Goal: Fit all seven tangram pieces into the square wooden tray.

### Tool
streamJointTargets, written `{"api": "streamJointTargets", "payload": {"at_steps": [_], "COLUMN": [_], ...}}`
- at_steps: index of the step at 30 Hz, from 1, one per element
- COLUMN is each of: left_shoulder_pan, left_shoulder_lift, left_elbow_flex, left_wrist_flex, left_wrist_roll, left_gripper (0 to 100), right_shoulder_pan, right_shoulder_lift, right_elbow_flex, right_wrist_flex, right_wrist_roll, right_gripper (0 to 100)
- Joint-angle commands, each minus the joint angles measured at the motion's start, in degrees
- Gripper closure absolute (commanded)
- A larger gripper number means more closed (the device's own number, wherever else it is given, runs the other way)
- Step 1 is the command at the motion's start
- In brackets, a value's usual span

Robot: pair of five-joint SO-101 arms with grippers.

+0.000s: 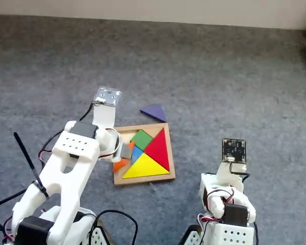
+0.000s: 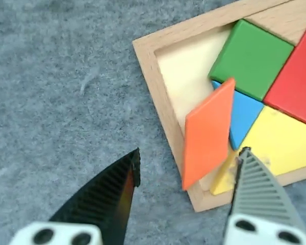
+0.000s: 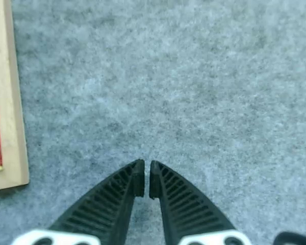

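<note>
Left arm [image 1: 71,158] reaches forward from the near edge, wrist bent down over the tray's rim on its own side. Left jaws wide apart, one dark, one pale, straddling the orange parallelogram [image 2: 209,132] with nothing clamped; the pale tip sits close to the piece's edge, contact not clear. Right arm [image 1: 227,204] folded back at the near edge, wrist pointing down. Right jaws closed to a hairline gap, holding nothing, over bare grey felt just beside the tray's other rim. Square wooden tray [image 1: 143,180] lies flat on the grey felt worktop [image 1: 219,76] between the two arms, slightly skewed. Inside it, lying flat: green square [image 1: 142,139] toward the far side, large red triangle [image 1: 158,147] against the rim on the right arm's side, large yellow triangle [image 1: 145,167] along the near rim, small blue triangle [image 1: 136,153] wedged between green and yellow. The four meet edge to edge. The orange parallelogram is not seated: it sits tilted, one end over the blue triangle, the other riding up on the rim by the left arm and overhanging it. Pale bare tray floor shows in the corner beside the green square. Purple triangle [image 1: 154,112] lies flat on the felt just beyond the tray's far rim, apart from it
</note>
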Motion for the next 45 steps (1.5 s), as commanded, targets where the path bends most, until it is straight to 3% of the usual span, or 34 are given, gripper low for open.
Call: {"api": "streamJointTargets", "payload": {"at_steps": [1,7,13,24,32,42,45], "left_shoulder_pan": [-2.59,-9.27,-9.98,-9.80,-3.91,-4.70,-6.64], "left_shoulder_lift": [-1.89,-7.78,-12.88,-12.88,-12.79,-6.46,-2.86], "left_elbow_flex": [-3.74,-4.09,3.12,12.26,14.90,7.34,1.63], "left_wrist_flex": [0.53,0.53,0.09,-7.21,-7.21,-6.95,-3.25], "left_wrist_roll": [-7.38,-18.46,-24.97,-25.23,-24.79,-22.59,-22.51], "left_gripper": [70,70,70,70,70,70,70], "right_shoulder_pan": [0.84,0.84,0.84,0.84,0.84,0.84,0.84], "right_shoulder_lift": [-0.92,-0.92,-0.92,-0.92,-0.92,-0.92,-0.92], "right_elbow_flex": [8.48,8.48,8.48,8.48,8.48,8.48,8.48], "right_wrist_flex": [0.31,0.31,0.31,0.31,0.31,0.31,0.31], "right_wrist_roll": [0.62,0.62,0.62,0.62,0.62,0.62,0.62], "right_gripper": [96.1,96.1,96.1,96.1,96.1,96.1,96.1]}}
